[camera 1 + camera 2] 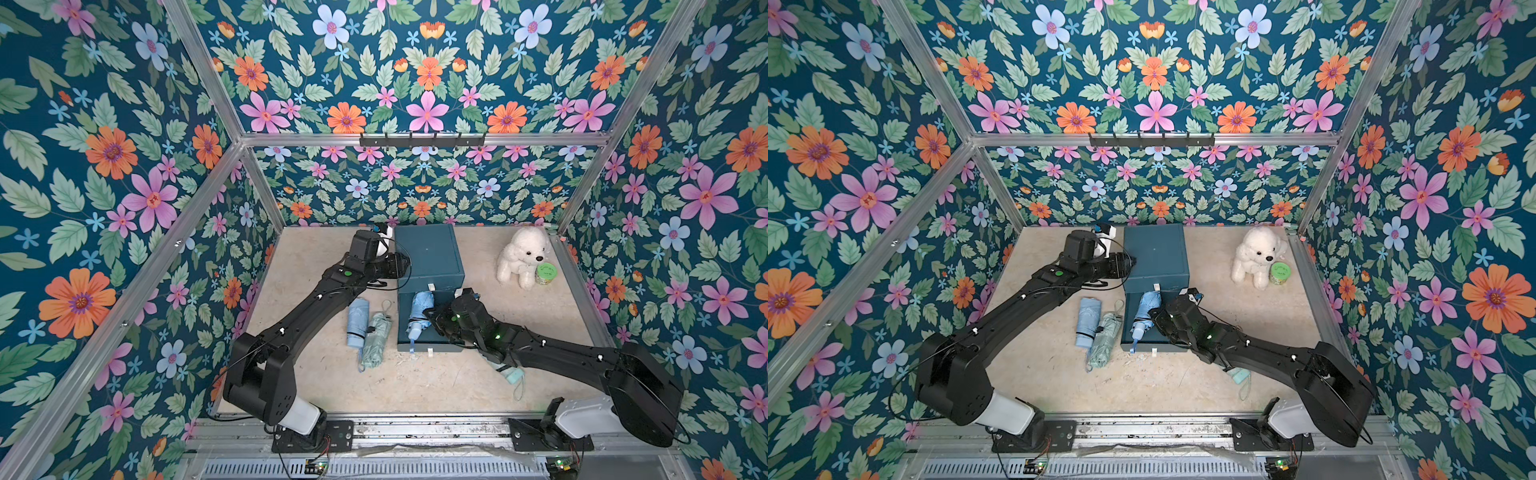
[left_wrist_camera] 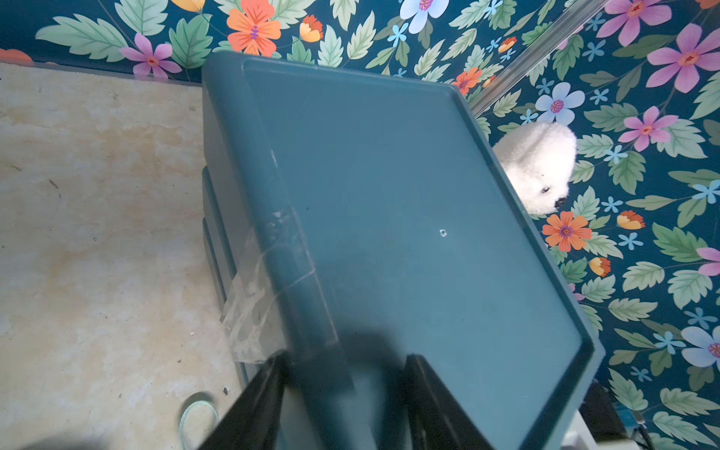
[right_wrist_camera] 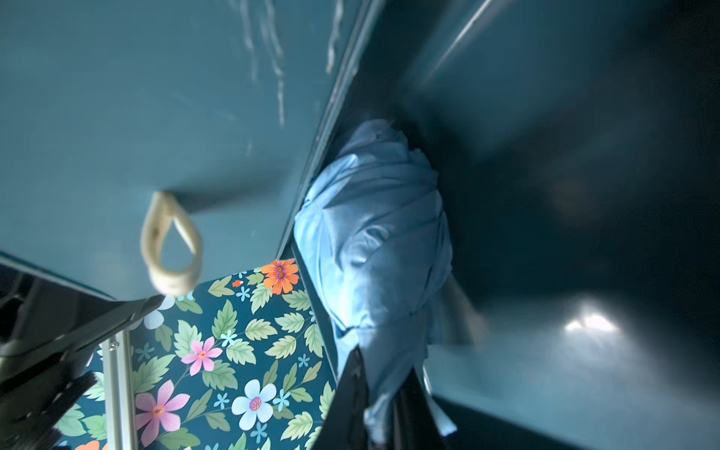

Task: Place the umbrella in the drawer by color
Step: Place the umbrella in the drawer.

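Teal plastic filled most of my view: the cabinet (image 1: 428,253) stood at the back of the table (image 1: 415,386) with its lower drawer (image 1: 436,348) pulled out toward me. I judged the step in hand to be the drop-off of the blue umbrella (image 1: 419,311), which lay lengthwise in that drawer along its left wall, handle toward the front. The next move, as I read it, called for letting go cleanly and lifting the wrist straight up out of the drawer without dragging fabric along. After that came the pale blue umbrella (image 1: 358,322) and the green umbrella (image 1: 376,340), lying side by side and touching on the table just left of the drawer. Another green one (image 1: 509,374) lay half hidden under the right arm (image 1: 540,345).

That arm stretched low from its base toward the drawer, wrist dipped inside. The left arm (image 1: 299,316) reached back and turned its wrist sideways onto the cabinet's left top edge.

The right end effector (image 3: 383,374) was pinched nearly closed on a fold of the blue umbrella's cloth. The left end effector (image 2: 346,358) sat with its jaws partway apart, astride the cabinet's rim. I couldn't tell whether they pressed on it.
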Controlling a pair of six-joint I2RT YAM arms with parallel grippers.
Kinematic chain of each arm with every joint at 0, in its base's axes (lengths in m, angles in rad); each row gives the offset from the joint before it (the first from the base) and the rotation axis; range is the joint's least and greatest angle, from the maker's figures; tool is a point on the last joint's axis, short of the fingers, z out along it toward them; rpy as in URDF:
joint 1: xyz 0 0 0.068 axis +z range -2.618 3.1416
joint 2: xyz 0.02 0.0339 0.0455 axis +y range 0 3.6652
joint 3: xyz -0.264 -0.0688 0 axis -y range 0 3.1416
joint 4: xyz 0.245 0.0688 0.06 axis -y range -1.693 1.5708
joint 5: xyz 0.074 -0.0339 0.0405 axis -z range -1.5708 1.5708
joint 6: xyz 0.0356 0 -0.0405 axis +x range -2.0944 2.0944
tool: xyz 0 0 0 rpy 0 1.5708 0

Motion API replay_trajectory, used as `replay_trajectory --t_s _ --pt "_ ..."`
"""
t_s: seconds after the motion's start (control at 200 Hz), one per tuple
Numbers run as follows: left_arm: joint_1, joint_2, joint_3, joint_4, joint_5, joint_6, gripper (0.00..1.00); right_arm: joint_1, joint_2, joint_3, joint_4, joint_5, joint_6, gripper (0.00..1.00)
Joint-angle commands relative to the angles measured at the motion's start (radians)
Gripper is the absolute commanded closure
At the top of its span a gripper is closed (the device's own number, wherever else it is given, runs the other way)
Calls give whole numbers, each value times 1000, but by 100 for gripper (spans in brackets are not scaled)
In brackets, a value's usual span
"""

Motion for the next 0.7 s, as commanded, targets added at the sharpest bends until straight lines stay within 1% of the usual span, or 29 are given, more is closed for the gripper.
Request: replay_trajectory --t_s 0.0,0.15,0.235,0.37,0.485,0.515,0.57,0.63,0.665,0.695 --pt "0 5 -9 -83 10 39 46 15 28 32 97 66 -44 100" --pt "0 0 -9 -81 18 41 46 38 97 89 53 76 -120 100" --pt "-1 1 -10 -80 17 40 46 45 131 105 31 69 -142 100" --pt "0 -1 -11 -81 22 39 47 50 147 130 -37 89 -183 100" --pt "0 -5 -11 -81 20 39 47 51 155 150 -73 76 -234 100" --pt "0 -5 -11 -81 22 39 47 51 155 153 -87 72 -239 94" --pt "0 -5 -11 -81 21 39 47 53 144 146 -103 86 -247 76" --pt "0 -5 -12 -80 21 38 47 52 128 143 -131 102 -253 62" --pt "0 -4 -13 -81 22 37 47 52 118 147 -161 116 -255 55" --pt "0 -4 -13 -80 21 36 47 52 110 152 -181 123 -260 52"
